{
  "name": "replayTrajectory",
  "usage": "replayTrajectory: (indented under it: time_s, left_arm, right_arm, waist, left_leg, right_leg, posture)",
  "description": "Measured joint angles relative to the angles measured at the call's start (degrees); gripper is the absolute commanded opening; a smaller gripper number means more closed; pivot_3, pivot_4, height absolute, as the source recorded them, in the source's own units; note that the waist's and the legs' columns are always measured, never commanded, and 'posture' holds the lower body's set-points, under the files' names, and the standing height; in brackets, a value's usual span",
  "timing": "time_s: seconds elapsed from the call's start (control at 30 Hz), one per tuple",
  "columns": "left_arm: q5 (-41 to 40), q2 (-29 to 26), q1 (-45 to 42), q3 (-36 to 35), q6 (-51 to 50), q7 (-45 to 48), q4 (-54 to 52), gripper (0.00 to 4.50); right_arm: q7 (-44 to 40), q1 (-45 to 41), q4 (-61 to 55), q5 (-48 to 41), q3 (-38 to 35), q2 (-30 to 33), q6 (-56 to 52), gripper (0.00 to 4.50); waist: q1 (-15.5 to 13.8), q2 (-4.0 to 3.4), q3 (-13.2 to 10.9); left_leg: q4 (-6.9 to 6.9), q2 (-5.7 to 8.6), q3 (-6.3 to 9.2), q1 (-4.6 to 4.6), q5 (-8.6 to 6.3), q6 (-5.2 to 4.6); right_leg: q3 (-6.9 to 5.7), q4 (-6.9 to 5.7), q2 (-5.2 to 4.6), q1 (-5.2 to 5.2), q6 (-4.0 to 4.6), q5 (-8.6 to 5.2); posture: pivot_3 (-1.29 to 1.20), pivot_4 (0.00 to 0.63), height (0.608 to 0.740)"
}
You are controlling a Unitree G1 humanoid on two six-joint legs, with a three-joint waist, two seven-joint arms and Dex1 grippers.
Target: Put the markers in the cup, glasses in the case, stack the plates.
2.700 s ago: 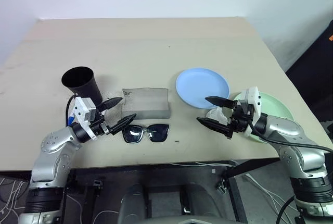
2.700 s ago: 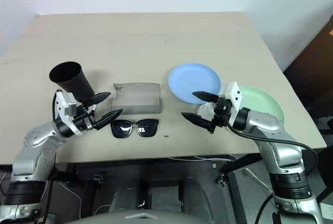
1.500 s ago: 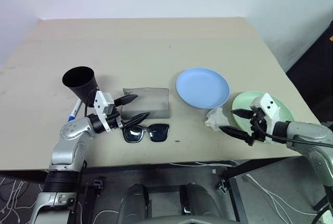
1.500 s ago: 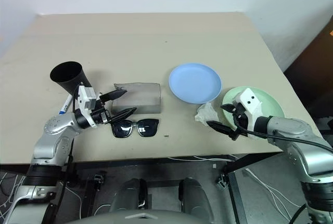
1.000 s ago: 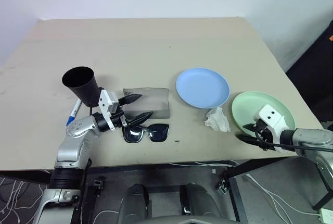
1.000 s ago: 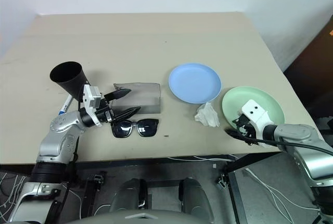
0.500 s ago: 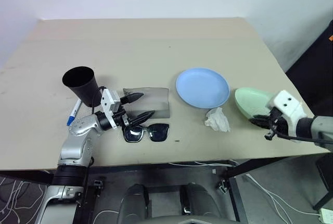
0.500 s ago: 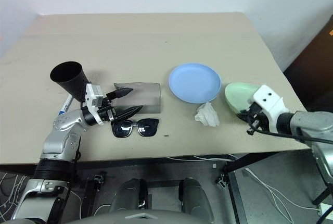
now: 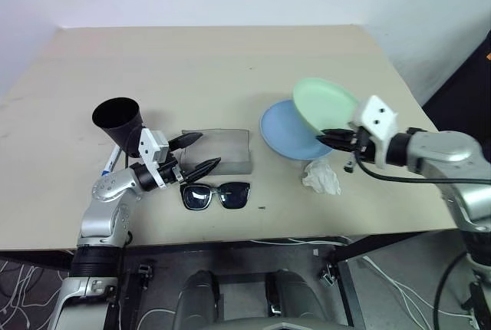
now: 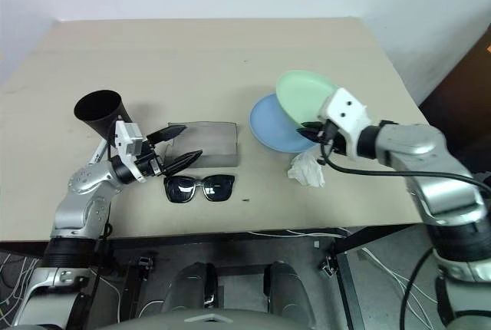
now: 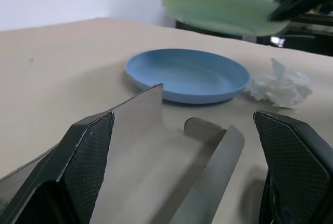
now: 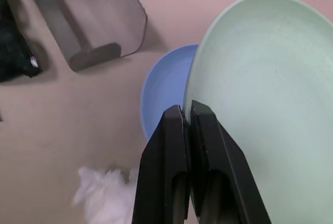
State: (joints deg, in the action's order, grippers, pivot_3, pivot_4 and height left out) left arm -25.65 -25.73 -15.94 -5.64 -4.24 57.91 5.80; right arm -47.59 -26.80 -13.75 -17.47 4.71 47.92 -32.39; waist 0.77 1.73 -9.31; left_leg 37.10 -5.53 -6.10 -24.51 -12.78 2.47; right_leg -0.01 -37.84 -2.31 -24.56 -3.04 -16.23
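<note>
My right gripper (image 9: 335, 139) is clamped on the rim of the mint green plate (image 9: 325, 103), which I hold tilted in the air above the light blue plate (image 9: 285, 132) on the table (image 9: 192, 61). My left gripper (image 9: 195, 153) hangs with its fingers spread wide over the grey case (image 9: 226, 150), the sunglasses (image 9: 215, 195) just in front of it and the black cup (image 9: 118, 121) beside it.

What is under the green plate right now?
The green plate, pinched in the right gripper, hangs above the blue plate; the blue plate's far side is covered.
</note>
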Motion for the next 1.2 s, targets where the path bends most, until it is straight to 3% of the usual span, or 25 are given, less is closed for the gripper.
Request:
replayTrajectory:
  time_s: [0.17, 0.37, 0.47, 0.83, 1.0, 1.2]
  left_arm:
    - [0.0, 0.0, 0.5, -0.2, 0.0, -0.9, -1.0, 4.50]
    - [0.0, -0.2, 1.2, -0.3, 0.1, -1.8, -1.9, 4.50]
    - [0.1, -0.2, 2.1, -0.4, 0.2, -1.8, -1.9, 4.50]
    - [0.1, -0.3, 2.6, -0.4, 1.2, -1.8, -1.9, 4.50]
    - [0.1, -0.5, 2.4, -0.5, 1.2, -2.0, -1.9, 4.50]
    - [0.1, -1.0, 2.5, -0.8, 1.3, -1.8, -1.7, 4.50]
  right_arm:
    - [0.3, -5.2, 8.9, 7.0, 8.1, -5.6, 3.0, 0.01]
    - [-2.2, -6.7, 12.8, 11.3, 13.1, -7.8, 4.6, 0.01]
    - [-2.8, -7.6, 13.8, 12.0, 13.2, -8.9, 4.0, 0.66]
    - [-4.6, -8.6, 10.7, 9.9, 9.3, -8.9, 0.2, 4.49]
    - [-8.9, -2.2, 1.2, 0.4, 0.5, -6.3, -4.5, 4.49]
    - [-7.4, 4.1, -2.3, -6.7, -9.7, -3.7, -12.4, 4.49]
  waist:
    - [0.0, -0.01, 0.0]
    - [0.0, -0.01, 0.0]
    - [0.0, -0.01, 0.0]
    - [0.0, -0.02, 0.0]
    - [-0.3, -0.01, 0.0]
    - [0.0, -0.01, 0.0]
  left_leg:
    - [0.00, -0.01, -0.02, 0.00, 0.00, 0.00]
    - [0.00, -0.01, -0.04, 0.00, 0.00, -0.01]
    - [0.01, -0.01, -0.03, 0.02, 0.00, 0.00]
    - [-0.01, -0.02, -0.04, 0.01, 0.00, 0.00]
    - [-0.02, 0.00, -0.01, 0.00, -0.02, -0.03]
    - [0.02, 0.00, 0.01, 0.06, -0.03, -0.04]
  right_leg:
    - [0.00, -0.03, 0.02, -0.01, -0.01, 0.01]
    - [-0.01, -0.04, 0.00, -0.01, -0.15, 0.08]
    - [-0.01, -0.09, 0.01, -0.02, -0.12, 0.07]
    - [-0.01, -0.09, 0.00, -0.03, -0.12, 0.06]
    - [-0.03, -0.08, -0.04, -0.01, -0.12, 0.06]
    - [-0.01, -0.10, -0.03, 0.03, 0.00, 0.01]
  posture:
    - [0.00, 0.150, 0.726]
    - [0.00, 0.150, 0.726]
    - [0.00, 0.150, 0.726]
    - [0.00, 0.150, 0.726]
    - [0.00, 0.150, 0.726]
    - [0.00, 0.150, 0.726]
